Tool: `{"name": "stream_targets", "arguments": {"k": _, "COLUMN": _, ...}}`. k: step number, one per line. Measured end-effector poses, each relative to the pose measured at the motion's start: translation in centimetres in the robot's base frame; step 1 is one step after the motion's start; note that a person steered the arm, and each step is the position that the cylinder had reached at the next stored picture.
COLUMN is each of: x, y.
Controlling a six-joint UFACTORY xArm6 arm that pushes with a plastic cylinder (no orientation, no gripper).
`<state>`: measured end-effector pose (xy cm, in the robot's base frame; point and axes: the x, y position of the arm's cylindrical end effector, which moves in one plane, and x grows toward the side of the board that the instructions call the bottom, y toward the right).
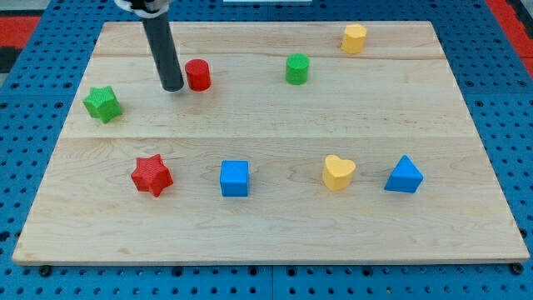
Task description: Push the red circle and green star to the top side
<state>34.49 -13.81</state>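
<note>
Wooden board (275, 225) below: red star (151, 175), blue cube (235, 178), yellow heart (338, 172) and blue triangle (404, 175) line the near row. Further up, the green star (102, 103) hugs the board's left edge. My tip (172, 86), a bare rod with nothing to clamp, sits just left of the red circle (197, 75), seemingly touching. Open wood lies above them; green cylinder (297, 68) and yellow block (354, 38) sit rightward.
</note>
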Motion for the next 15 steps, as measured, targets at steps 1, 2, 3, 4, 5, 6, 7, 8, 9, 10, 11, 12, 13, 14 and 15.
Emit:
{"name": "stream_targets", "arguments": {"k": 1, "x": -0.9, "y": 1.6}}
{"name": "stream_targets", "arguments": {"k": 2, "x": -0.8, "y": 2.4}}
{"name": "stream_targets", "arguments": {"k": 3, "x": 3.2, "y": 2.2}}
{"name": "stream_targets", "arguments": {"k": 4, "x": 7.4, "y": -0.6}}
{"name": "stream_targets", "arguments": {"k": 5, "x": 9.9, "y": -4.2}}
{"name": "stream_targets", "arguments": {"k": 6, "x": 10.7, "y": -8.9}}
{"name": "stream_targets", "arguments": {"k": 7, "x": 8.7, "y": -11.3}}
{"name": "stream_targets", "arguments": {"k": 8, "x": 6.3, "y": -12.8}}
{"name": "stream_targets", "arguments": {"k": 9, "x": 5.0, "y": -10.3}}
{"name": "stream_targets", "arguments": {"k": 10, "x": 4.1, "y": -8.4}}
{"name": "stream_targets", "arguments": {"k": 11, "x": 0.6, "y": -6.2}}
{"name": "stream_targets", "arguments": {"k": 12, "x": -2.7, "y": -4.0}}
{"name": "stream_targets", "arguments": {"k": 13, "x": -3.8, "y": -1.7}}
{"name": "stream_targets", "arguments": {"k": 14, "x": -4.9, "y": 0.9}}
{"name": "stream_targets", "arguments": {"k": 15, "x": -7.1, "y": 1.6}}
